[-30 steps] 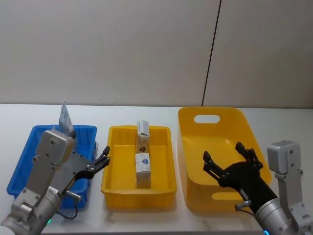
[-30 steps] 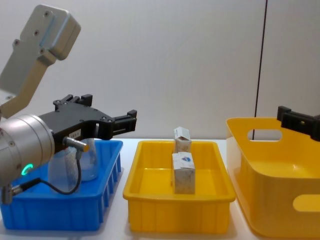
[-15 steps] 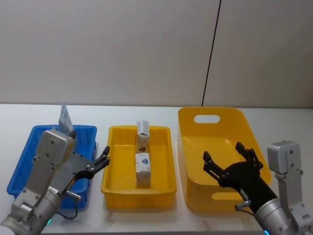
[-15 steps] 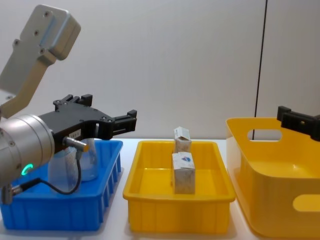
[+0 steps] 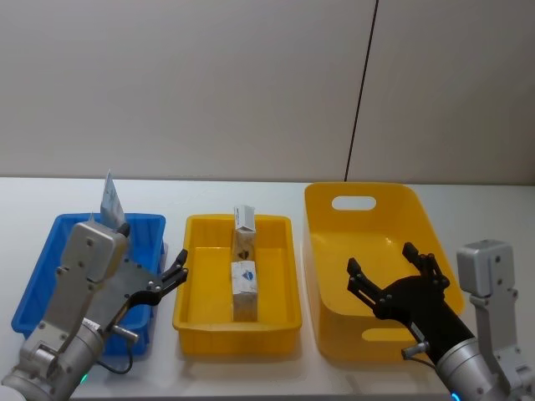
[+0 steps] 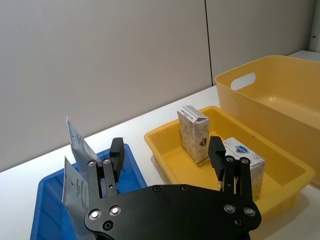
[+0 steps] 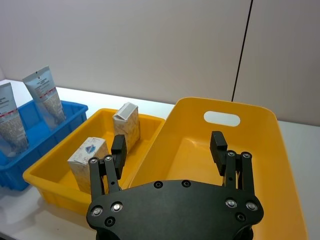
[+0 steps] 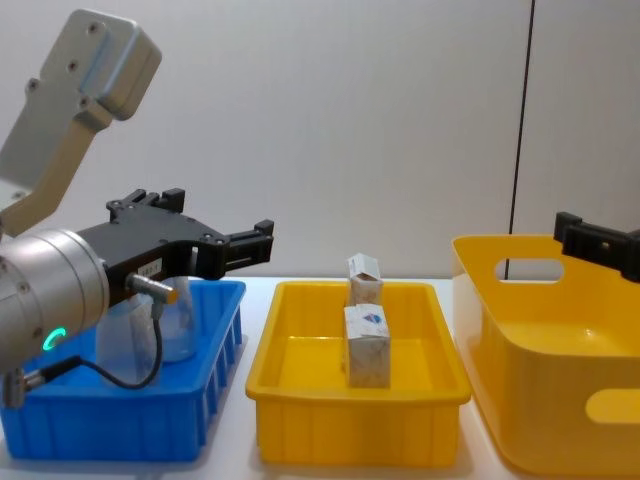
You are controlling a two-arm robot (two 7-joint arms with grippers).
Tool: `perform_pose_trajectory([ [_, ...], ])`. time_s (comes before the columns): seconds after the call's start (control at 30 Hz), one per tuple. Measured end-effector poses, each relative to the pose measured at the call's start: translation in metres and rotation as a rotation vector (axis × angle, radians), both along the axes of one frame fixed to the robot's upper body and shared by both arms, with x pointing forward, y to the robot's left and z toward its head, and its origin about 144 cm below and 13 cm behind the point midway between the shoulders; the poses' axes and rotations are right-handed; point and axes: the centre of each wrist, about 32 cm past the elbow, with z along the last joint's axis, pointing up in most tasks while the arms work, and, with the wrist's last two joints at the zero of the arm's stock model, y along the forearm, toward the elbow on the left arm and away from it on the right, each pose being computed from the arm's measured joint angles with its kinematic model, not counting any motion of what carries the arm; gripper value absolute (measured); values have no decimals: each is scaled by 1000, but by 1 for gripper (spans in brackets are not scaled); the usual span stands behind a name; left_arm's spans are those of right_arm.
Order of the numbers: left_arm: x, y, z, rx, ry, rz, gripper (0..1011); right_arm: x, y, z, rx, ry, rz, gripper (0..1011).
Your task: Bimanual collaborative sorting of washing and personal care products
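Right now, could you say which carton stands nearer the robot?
The carton with the blue mark; the other carton stands farther back in the yellow tray.

A blue bin [image 5: 146,222], a shallow yellow tray [image 5: 236,339] and a large handled yellow tub [image 5: 322,251] are sitting side by side on a white table [image 5: 251,192].

Bright, even light falls from overhead, and the wall [image 5: 209,83] reads flat and uniform. Soft, faint shadows pool on the white worktop [image 5: 242,372] toward six o'clock. There's a gentle sheen inside the large yellow bin [image 5: 384,234]. The black left end effector [image 6: 166,149] shows dark. A green indicator light [image 8: 54,340] glows at eight o'clock, chest view.
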Motion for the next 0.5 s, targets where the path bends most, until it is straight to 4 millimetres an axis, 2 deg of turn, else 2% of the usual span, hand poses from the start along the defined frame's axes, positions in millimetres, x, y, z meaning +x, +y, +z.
perform_pose_trajectory([
  [0.5, 0, 6, 3, -12, 4, 21, 1001, 0, 0, 0, 0, 0, 0, 1002],
])
